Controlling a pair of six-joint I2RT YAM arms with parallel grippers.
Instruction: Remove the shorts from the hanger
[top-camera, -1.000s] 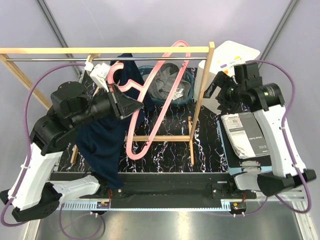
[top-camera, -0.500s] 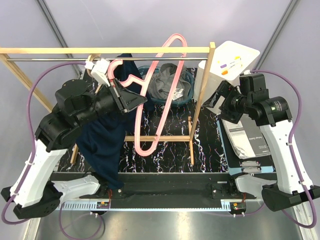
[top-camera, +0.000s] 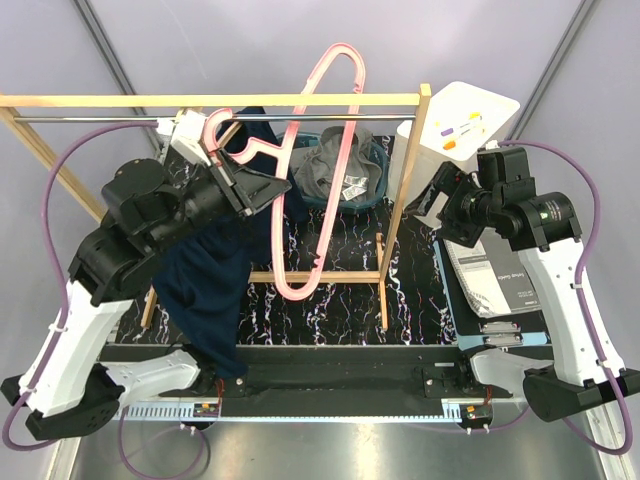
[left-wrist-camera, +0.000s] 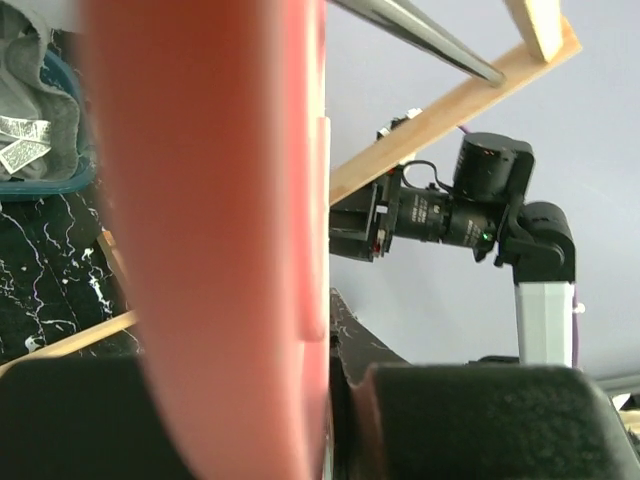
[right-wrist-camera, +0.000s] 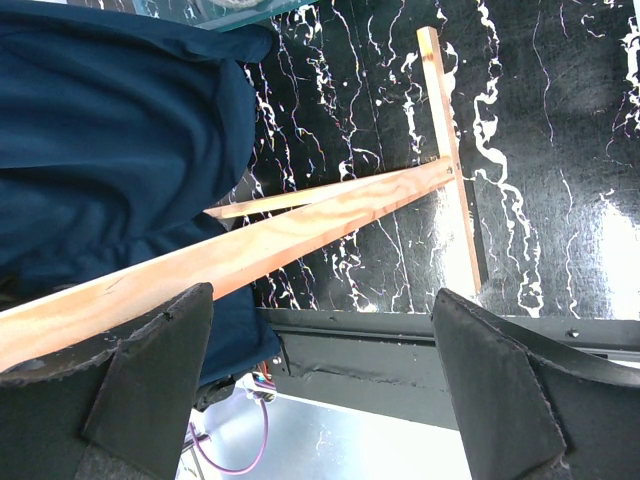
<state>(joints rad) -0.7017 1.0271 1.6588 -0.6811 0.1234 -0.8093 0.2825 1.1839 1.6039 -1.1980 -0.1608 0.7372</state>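
Gripping the long pink plastic hanger (top-camera: 296, 292) tight with the left gripper (top-camera: 255, 190), high above the dark navy blue fabric shorts (top-camera: 205, 290) drooping long-way down just below it; right gripper (right-wrist-camera: 320, 300) well apart, wide open, empty.

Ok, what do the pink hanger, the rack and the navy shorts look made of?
The pink hanger: likely plastic, smooth, glossy, moulded curves. The rack: pale unfinished-looking wood with visible grain, plus a shiny metal rod. The navy shorts: soft matte fabric, draping in folds.

Pink hanger (top-camera: 334, 195) slanting across rack (top-camera: 120, 101), gap – beside right post (top-camera: 405, 200)
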